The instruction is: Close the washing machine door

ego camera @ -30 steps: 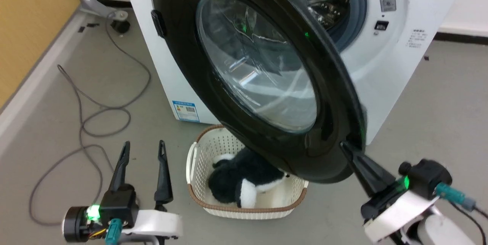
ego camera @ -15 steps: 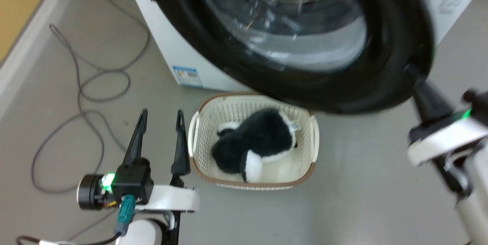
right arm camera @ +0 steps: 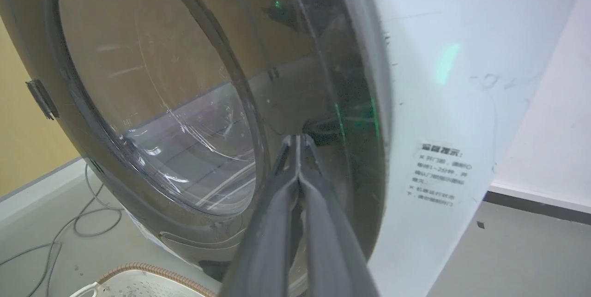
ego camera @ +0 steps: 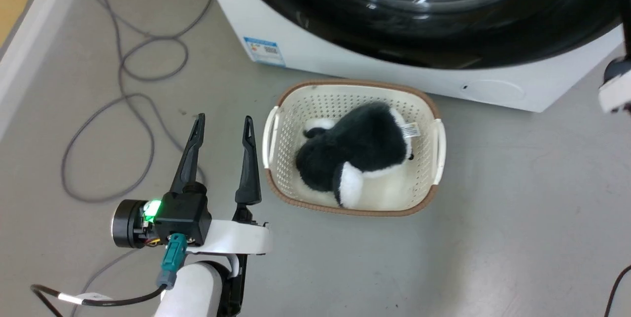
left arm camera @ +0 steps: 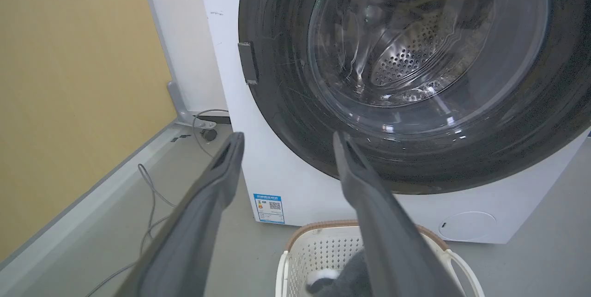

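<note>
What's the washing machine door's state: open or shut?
Partly open or shut, cannot tell: the pictures do not settle whether the washing machine door still stands out from the washing machine front. Whether it has latched, cannot tell.

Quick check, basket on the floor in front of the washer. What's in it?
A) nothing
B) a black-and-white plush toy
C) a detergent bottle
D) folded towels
B: in the head view, the cream basket in front of the washing machine holds a black-and-white plush toy.
</note>
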